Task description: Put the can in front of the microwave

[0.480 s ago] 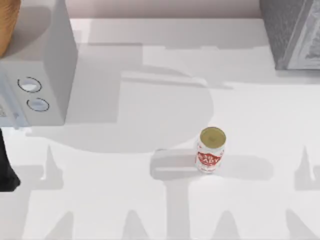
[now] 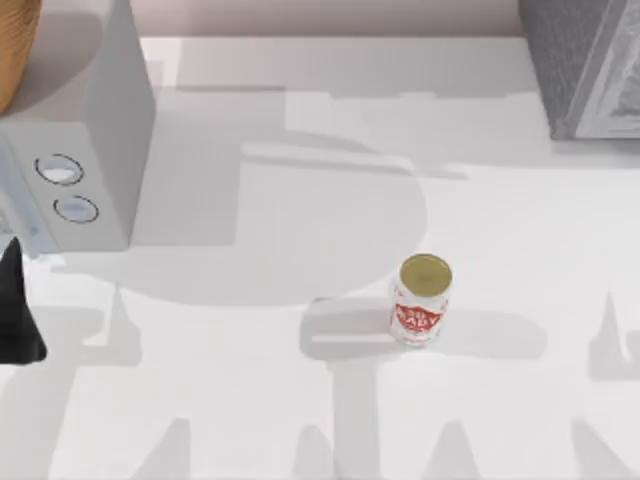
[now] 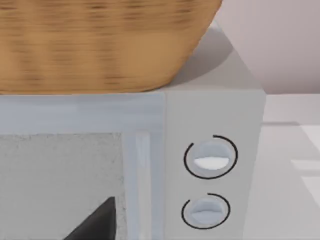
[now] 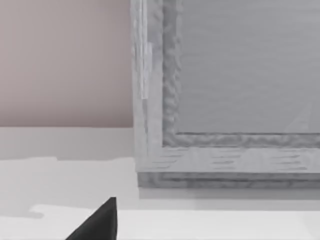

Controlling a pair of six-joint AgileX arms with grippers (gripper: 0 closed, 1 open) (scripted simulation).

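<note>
1. Top view: the small upright can (image 2: 423, 300), white-sided with a red label and dull gold top, stands alone on the white tabletop (image 2: 250, 400), right of centre and well apart from everything.
2. At the far left sits the large light grey microwave (image 2: 95, 130) with two round white dials, a woven tan basket (image 3: 95, 40) on its roof.
3. A darker speckled grey box (image 2: 585, 65) occupies the far right corner.
4. My left claw (image 2: 15, 320) shows as a dark shape at the left edge, just in front of the microwave; whether it is spread I cannot tell.
5. Right wrist view faces the speckled box, with one dark fingertip (image 4: 97, 222) of the right claw; its state I cannot tell.
</note>
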